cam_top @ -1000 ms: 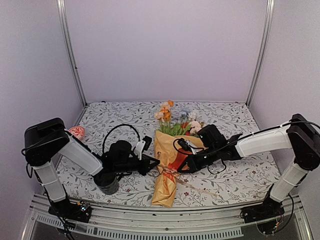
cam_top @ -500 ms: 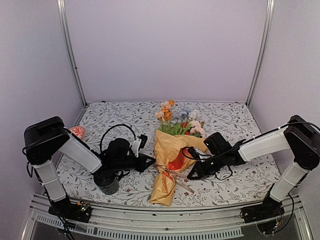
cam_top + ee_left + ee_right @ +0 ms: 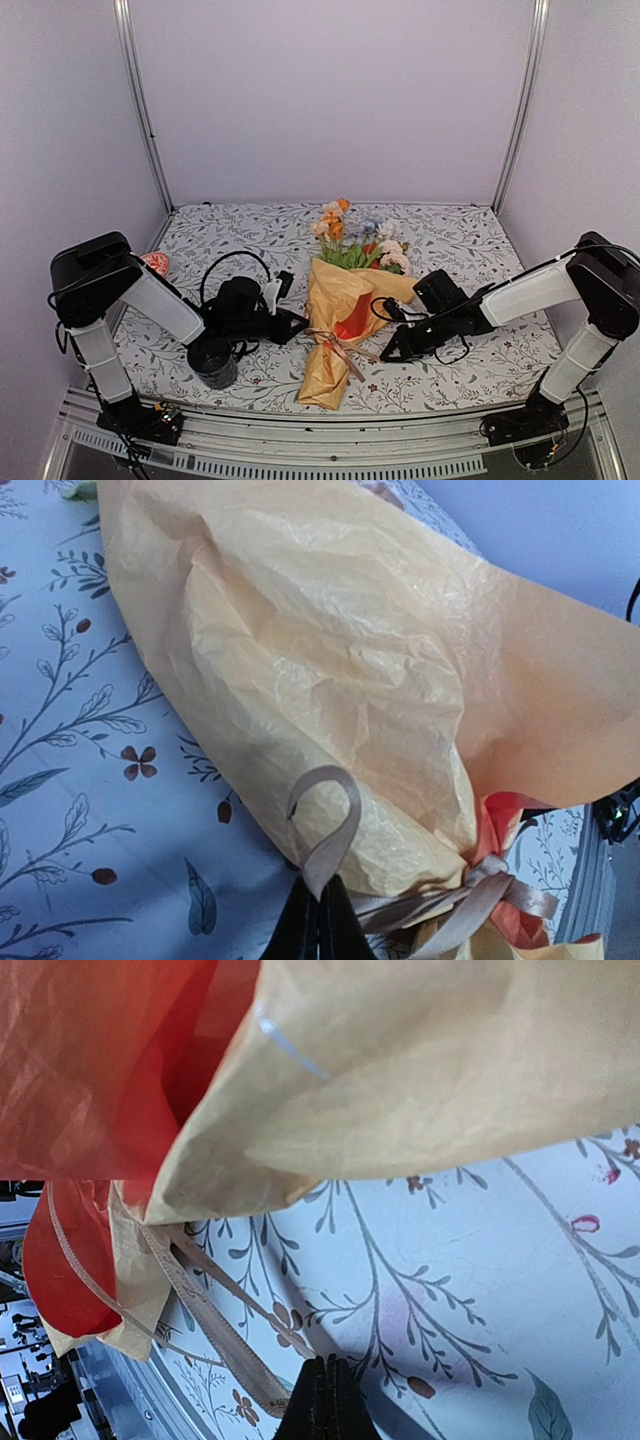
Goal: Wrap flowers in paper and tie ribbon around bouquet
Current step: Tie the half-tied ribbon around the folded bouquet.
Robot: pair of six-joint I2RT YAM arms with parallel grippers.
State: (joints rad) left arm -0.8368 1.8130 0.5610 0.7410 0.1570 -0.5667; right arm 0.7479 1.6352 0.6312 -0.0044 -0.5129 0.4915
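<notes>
The bouquet [image 3: 333,310] lies flat at the middle of the bench [image 3: 480,240]. Its long axis runs from the near edge toward the far edge and leans slightly to the right as it goes back. The narrow, twisted tail points at the near edge. The wide mouth opens toward the far edge, and the flowers [image 3: 352,245] spill out of it with peach, orange, white and pale blue heads on green stems.

The paper [image 3: 330,680] shows its mustard-yellow side outward, crinkled and puffed around the stems. The orange-red side shows where the front flap folds back, on the side facing the right arm.

The ribbon [image 3: 325,825] cinches the cone at its waist, where the paper gathers tight, closer to the tail than to the mouth. One short length curls up in a small loop, and its foot is pinched between the left fingers [image 3: 300,935]. These are clamped together just beside the bouquet on the side toward the left edge of the bench.

The right fingers [image 3: 310,1415] are pressed together low over the cloth on the opposite side of the bouquet, pointing at its waist. A loose tail of ribbon runs along the cloth from the knot to just beside their tips, and I cannot tell whether it is caught between them.

A black mug [image 3: 213,362] stands near the near edge, under the left arm and well apart from the bouquet.
</notes>
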